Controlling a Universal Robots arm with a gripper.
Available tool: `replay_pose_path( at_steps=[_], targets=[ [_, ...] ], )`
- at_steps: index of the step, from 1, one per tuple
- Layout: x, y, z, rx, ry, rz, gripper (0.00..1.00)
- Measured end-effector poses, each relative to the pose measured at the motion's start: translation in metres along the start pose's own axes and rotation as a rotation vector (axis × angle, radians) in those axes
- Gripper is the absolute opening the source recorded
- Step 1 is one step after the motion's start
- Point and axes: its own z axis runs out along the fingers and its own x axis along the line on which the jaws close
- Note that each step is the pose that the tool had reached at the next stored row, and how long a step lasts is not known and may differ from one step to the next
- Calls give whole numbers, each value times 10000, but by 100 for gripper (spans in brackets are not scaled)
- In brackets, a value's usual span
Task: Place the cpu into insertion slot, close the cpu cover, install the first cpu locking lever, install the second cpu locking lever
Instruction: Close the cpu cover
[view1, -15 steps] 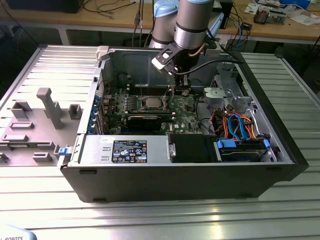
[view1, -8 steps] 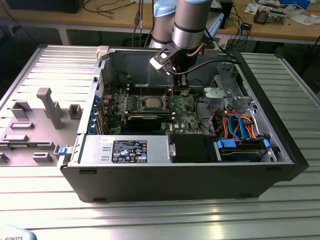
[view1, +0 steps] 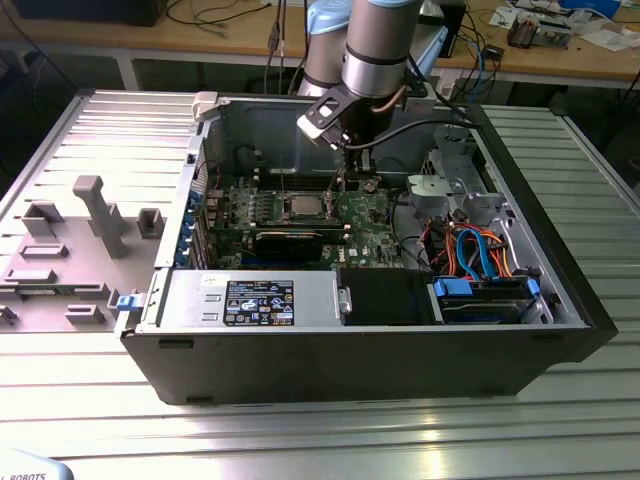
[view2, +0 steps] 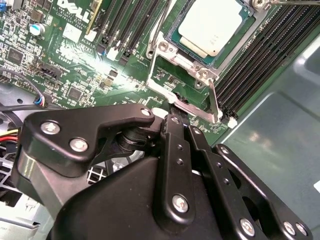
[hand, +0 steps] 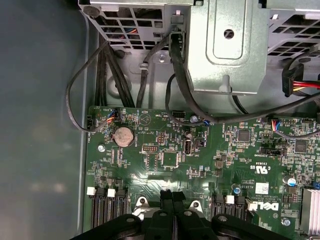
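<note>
The cpu (view2: 212, 27), a silvery square, lies in the insertion slot (view2: 172, 35), and the grey cpu cover (view2: 165, 50) lies flat around it. In the exterior view the cpu (view1: 300, 207) sits mid-motherboard, left of my gripper (view1: 346, 178). My gripper (view2: 181, 122) is shut, its black fingertips (hand: 166, 197) pressed together just off the socket's corner. Its tips hover at the bent metal end of a cpu locking lever (view2: 214, 102), which runs from the socket corner; I cannot tell whether they touch it. Another lever's rod (view2: 295, 2) crosses the far side of the socket.
Long black memory slots (view2: 260, 55) flank the socket. A black graphics card (view1: 290, 238) lies in front of the cpu. Black cables (hand: 185, 85) hang from the metal drive cage (hand: 225, 45). The case wall (hand: 40, 125) rises close beside the board. A grey fixture block (view1: 90, 215) stands outside the case.
</note>
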Motion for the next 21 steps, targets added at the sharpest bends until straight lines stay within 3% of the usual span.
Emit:
replay_pose_path(
  at_steps=[21],
  targets=[
    [7, -137, 2, 0, -1, 0, 11]
  ],
)
